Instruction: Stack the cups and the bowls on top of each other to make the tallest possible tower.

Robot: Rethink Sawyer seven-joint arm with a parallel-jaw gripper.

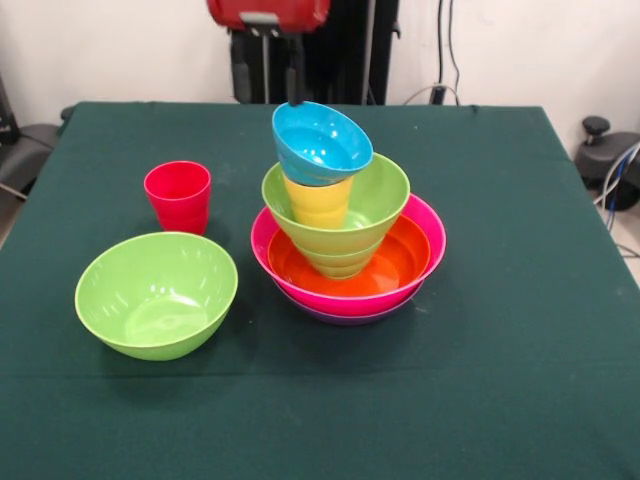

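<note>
Nearest you: loose green bowl (157, 293) upright, table (520, 300) front-left; red cup (178, 196) behind. Tower (347, 250) centre; blue bowl (321, 143) on top tilts, mouth toward you. Gripper (268, 68) above; grip unclear.

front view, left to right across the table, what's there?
Loose large lime green bowl → red cup → the tower: purple bowl outermost, with a pink bowl, an orange bowl, a green bowl and a yellow cup nested inside it, and a tilted sky blue bowl on top.
</note>
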